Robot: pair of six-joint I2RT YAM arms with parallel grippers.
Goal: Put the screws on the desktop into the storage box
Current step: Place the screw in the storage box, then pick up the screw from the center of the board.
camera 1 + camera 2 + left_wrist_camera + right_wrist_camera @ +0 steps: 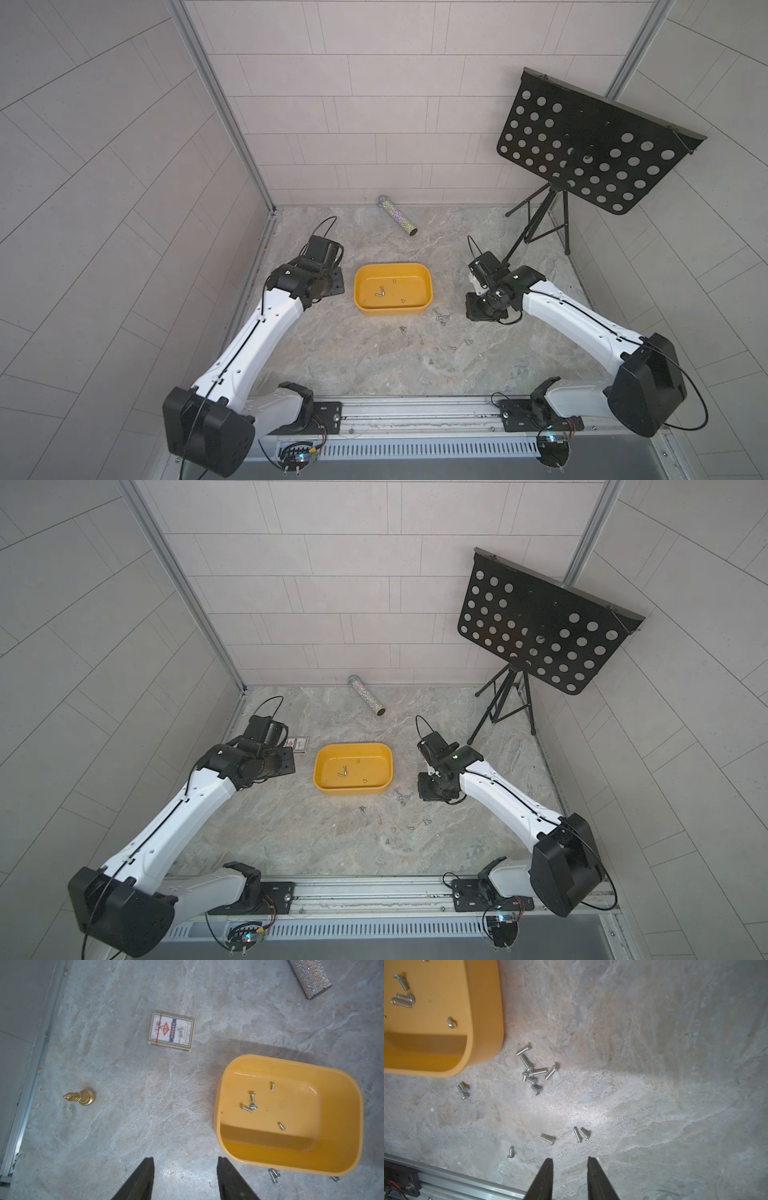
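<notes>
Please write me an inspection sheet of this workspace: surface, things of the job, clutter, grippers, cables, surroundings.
Surface: desktop, marble pattern, no spill seen.
Job's things: storage box upright, five screws inside; loose screws lie on the desktop, one cluster beside the box's corner, others scattered.
Clutter: card box; small gold piece standing upright; glitter tube; music stand at the back.
Grippers: left gripper open, empty, beside the box; right gripper open, empty, near the loose screws.
Cables: black cable loops at each wrist, not seen touching any item.
Surroundings: tiled walls on three sides; metal rail in front.
</notes>
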